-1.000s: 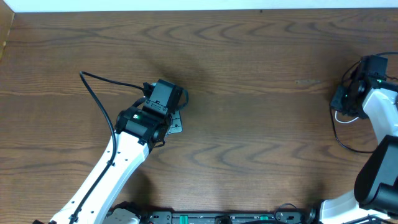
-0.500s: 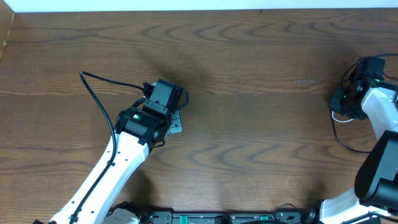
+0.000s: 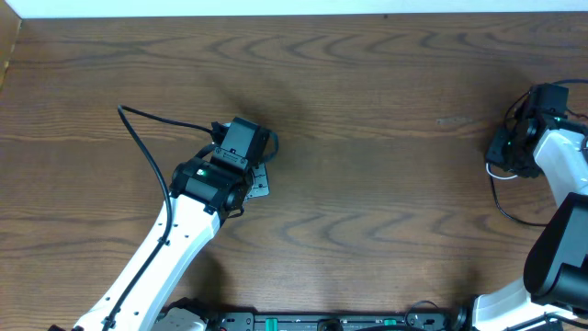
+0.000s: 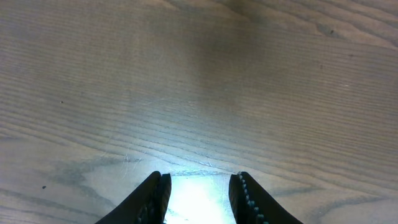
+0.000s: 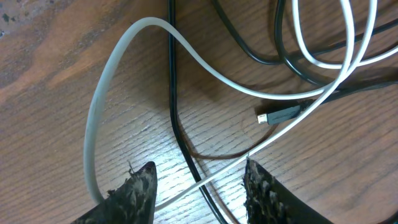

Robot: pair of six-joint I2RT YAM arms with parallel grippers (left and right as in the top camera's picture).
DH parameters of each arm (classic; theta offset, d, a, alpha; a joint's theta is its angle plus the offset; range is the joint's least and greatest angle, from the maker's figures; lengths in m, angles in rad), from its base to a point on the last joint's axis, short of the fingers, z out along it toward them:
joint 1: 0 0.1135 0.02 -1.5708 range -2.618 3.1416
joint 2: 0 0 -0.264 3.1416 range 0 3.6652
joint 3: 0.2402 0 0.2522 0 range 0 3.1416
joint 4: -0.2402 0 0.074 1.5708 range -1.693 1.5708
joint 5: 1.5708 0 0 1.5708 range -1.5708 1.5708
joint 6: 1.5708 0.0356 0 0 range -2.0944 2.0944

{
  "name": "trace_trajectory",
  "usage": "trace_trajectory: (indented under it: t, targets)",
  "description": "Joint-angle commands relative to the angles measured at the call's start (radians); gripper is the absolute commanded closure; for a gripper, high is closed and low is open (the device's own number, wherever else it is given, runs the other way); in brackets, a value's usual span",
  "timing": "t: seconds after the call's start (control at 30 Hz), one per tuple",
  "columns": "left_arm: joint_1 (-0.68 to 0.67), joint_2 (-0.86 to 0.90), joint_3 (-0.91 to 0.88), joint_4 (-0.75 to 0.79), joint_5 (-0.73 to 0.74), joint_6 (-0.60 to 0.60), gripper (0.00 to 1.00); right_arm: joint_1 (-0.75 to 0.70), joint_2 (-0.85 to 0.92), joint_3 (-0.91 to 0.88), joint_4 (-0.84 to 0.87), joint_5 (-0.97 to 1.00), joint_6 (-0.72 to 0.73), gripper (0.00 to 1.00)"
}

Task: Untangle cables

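Observation:
The cables lie tangled on the wood under my right gripper (image 5: 199, 171), which is open. A white cable (image 5: 124, 46) loops wide and crosses a black cable (image 5: 172, 93) on the table between the fingers. A small plug end (image 5: 280, 115) lies free beyond them. From overhead, the right gripper (image 3: 510, 152) sits at the far right edge, with a bit of white cable (image 3: 493, 170) and a black loop (image 3: 505, 210) beside it. My left gripper (image 4: 199, 180) is open over bare wood left of centre (image 3: 253, 147), far from the cables.
The left arm's own thick black cord (image 3: 147, 147) arcs over the table at the left. The right arm's white body (image 3: 565, 184) covers the table's right edge.
The right wrist has shifted very slightly and less of the white loop beside it shows. The left arm has not moved.

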Motion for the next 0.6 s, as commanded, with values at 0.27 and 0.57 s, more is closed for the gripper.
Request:
trace_trajectory:
  t: [0.27,0.57]
  targets:
    - [0.0,0.008,-0.009,-0.005,-0.003,0.002,0.64,0.0,-0.118,0.009,0.025,-0.021,0.003,0.56]
    - [0.0,0.008,-0.009,-0.005,-0.003,0.002,0.64,0.0,-0.156,0.009,0.048,-0.082,0.003,0.56]
